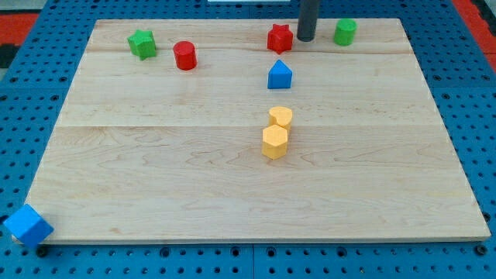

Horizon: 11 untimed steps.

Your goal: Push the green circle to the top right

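The green circle [346,32] is a short round block near the view's top right of the wooden board [155,186]. My tip [306,39] is the lower end of the dark rod, which comes down from the view's top edge. The tip stands to the left of the green circle with a small gap between them. It is just right of the red star [280,38], close to it or touching; I cannot tell which.
A green star [142,43] and a red cylinder [185,56] sit at the top left. A blue house-shaped block [280,75] lies below the red star. A yellow heart [280,117] and a yellow hexagon [274,142] sit mid-board. A blue cube [28,225] lies on the board's bottom left corner.
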Available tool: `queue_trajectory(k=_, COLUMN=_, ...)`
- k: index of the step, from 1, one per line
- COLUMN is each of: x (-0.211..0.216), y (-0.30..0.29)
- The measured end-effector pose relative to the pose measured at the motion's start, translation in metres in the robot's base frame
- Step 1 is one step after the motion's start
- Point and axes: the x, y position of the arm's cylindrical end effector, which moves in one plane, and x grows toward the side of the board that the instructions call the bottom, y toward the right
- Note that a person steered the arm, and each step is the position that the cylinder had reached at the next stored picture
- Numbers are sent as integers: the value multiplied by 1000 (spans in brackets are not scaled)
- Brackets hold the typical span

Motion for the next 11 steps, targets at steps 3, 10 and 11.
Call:
queue_trajectory(k=3, x=-24, y=87)
queue_trajectory(k=10, x=-52, y=114)
queue_trajectory(k=11, x=-52, y=92)
